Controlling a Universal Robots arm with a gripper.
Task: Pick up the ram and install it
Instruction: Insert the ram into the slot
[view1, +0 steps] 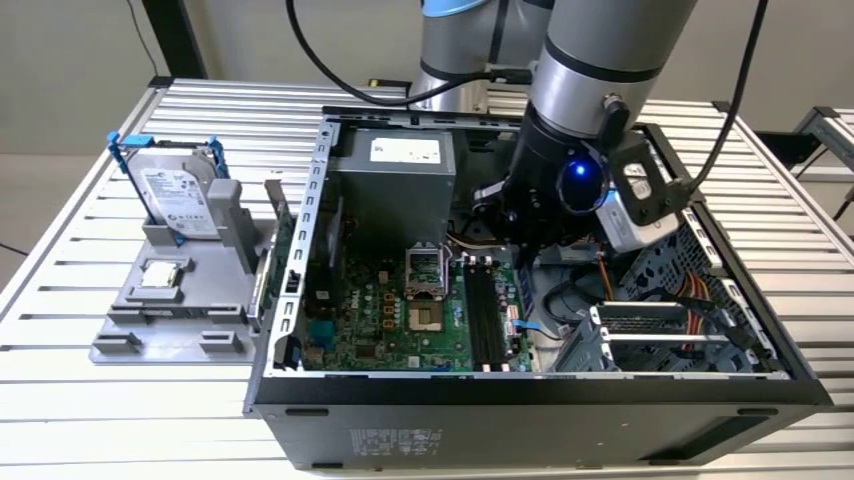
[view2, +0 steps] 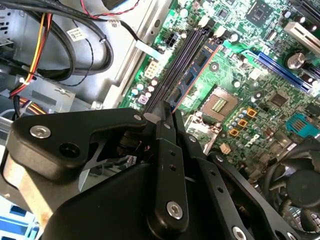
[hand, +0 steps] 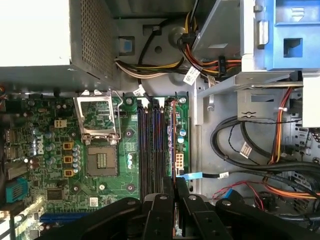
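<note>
Clamping the ram (view2: 192, 75) edge-down, the gripper (view2: 167, 112) aligns it lengthwise along the slots (hand: 150, 150).

You see a matt black plastic gripper (view2: 167, 112), a glossy green board (hand: 55, 150), a bare metal case (view1: 320, 180), and a ribbed metal table (view1: 80, 300).

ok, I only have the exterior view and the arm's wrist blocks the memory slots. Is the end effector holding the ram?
Observer: Yes. In the second wrist view the end effector is closed on the middle of the ram, a bluish stick with dark chips.
Operator: Lined up with the slots?
Observer: In the first wrist view the ram shows edge-on, running parallel to the black memory slots and right beside them. I can't tell whether it is seated.
</note>
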